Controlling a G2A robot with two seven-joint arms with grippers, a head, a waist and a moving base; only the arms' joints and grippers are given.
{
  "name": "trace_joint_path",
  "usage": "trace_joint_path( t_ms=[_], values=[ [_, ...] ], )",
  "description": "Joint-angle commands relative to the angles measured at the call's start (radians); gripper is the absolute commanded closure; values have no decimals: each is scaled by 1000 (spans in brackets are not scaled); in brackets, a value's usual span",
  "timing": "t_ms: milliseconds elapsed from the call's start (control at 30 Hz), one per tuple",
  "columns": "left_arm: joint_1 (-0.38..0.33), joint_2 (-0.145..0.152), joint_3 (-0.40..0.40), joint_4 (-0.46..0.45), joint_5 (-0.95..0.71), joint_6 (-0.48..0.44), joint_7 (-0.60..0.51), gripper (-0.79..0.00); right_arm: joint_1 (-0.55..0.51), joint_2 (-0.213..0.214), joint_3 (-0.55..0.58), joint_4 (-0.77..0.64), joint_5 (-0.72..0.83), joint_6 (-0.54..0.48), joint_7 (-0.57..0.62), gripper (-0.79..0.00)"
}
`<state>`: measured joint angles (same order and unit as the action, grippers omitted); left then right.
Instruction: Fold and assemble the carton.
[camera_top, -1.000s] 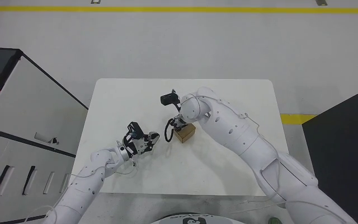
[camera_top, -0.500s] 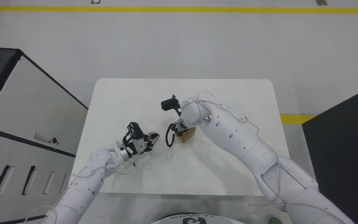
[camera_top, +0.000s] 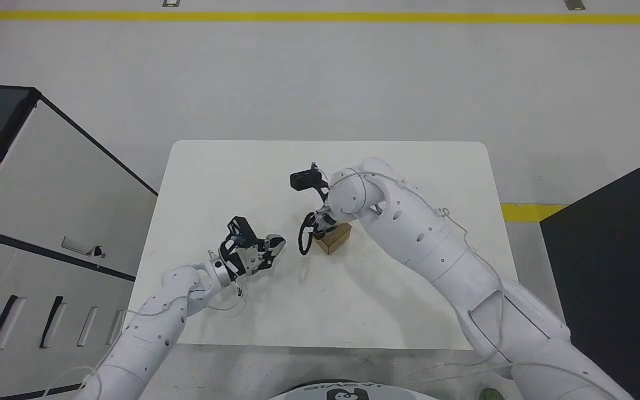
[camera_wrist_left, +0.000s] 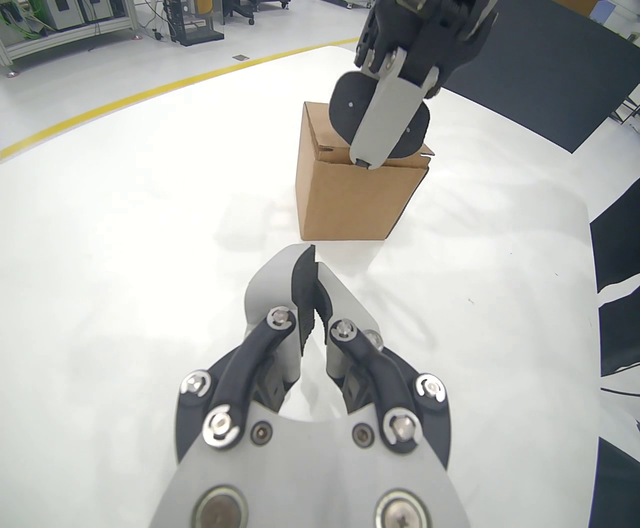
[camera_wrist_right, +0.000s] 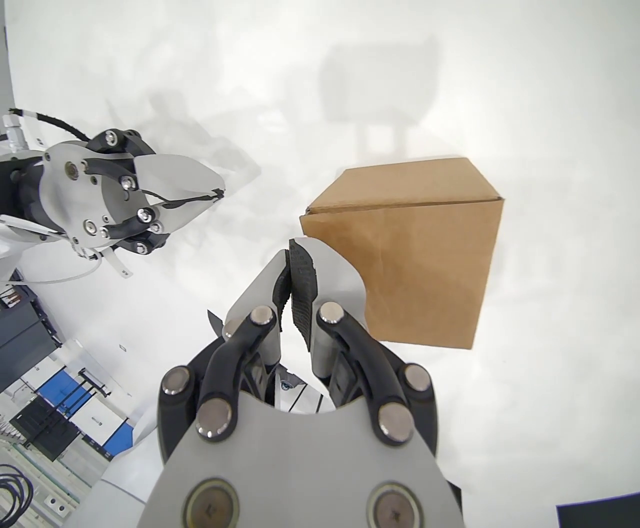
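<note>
Top view: a white table (camera_top: 430, 180) with a small brown carton (camera_top: 333, 238) standing at about its middle. The right gripper (camera_top: 318, 222) sits at the carton's left side. The left gripper (camera_top: 272, 247) hovers over the table to the left of the carton and a little nearer, apart from it.

Left wrist view: the left gripper (camera_wrist_left: 307, 260) points at the carton (camera_wrist_left: 350, 205) across a stretch of bare table (camera_wrist_left: 125, 200). Its two fingers are pressed together with the pads meeting, and nothing is between them. The carton is a closed cube standing upright. The right gripper (camera_wrist_left: 363, 161) comes down from above, its fingers brought together, with the tip at the carton's top edge on the side facing the left gripper, where it seems to touch.

Right wrist view: the right gripper (camera_wrist_right: 296, 248) has its fingers closed pad to pad and holds nothing. Its tip lies just beside an upper corner of the carton (camera_wrist_right: 420, 265), whose top is folded flat. The left gripper (camera_wrist_right: 216, 192) is farther off over the table (camera_wrist_right: 550, 100), also closed to a point.
</note>
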<state>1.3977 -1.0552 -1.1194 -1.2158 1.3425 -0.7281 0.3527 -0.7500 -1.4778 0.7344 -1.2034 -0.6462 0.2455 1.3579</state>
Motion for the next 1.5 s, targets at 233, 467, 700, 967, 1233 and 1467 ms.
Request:
trace_joint_path(
  t_ms=[233,467,700,967,1233,1467],
  values=[
    [-23,-7,26,-10,0,-7,-17,-379,-98,72,294,-157,179,-26,54,-785],
    [-31,-10,35,-26,7,7,-28,-785,-203,117,493,-286,302,-49,108,-785],
    [-33,-11,39,-44,30,30,-55,-785,-203,117,493,-286,302,-49,108,-785],
    [-17,-17,53,-77,9,74,-58,-785,-306,151,698,-299,530,-178,136,-785],
    [-30,-43,126,-99,17,167,-54,-785,-438,196,979,-279,770,-219,124,-785],
    [-33,-43,123,-99,33,194,-57,-785,-443,198,990,-273,773,-214,116,-785]
  ],
)
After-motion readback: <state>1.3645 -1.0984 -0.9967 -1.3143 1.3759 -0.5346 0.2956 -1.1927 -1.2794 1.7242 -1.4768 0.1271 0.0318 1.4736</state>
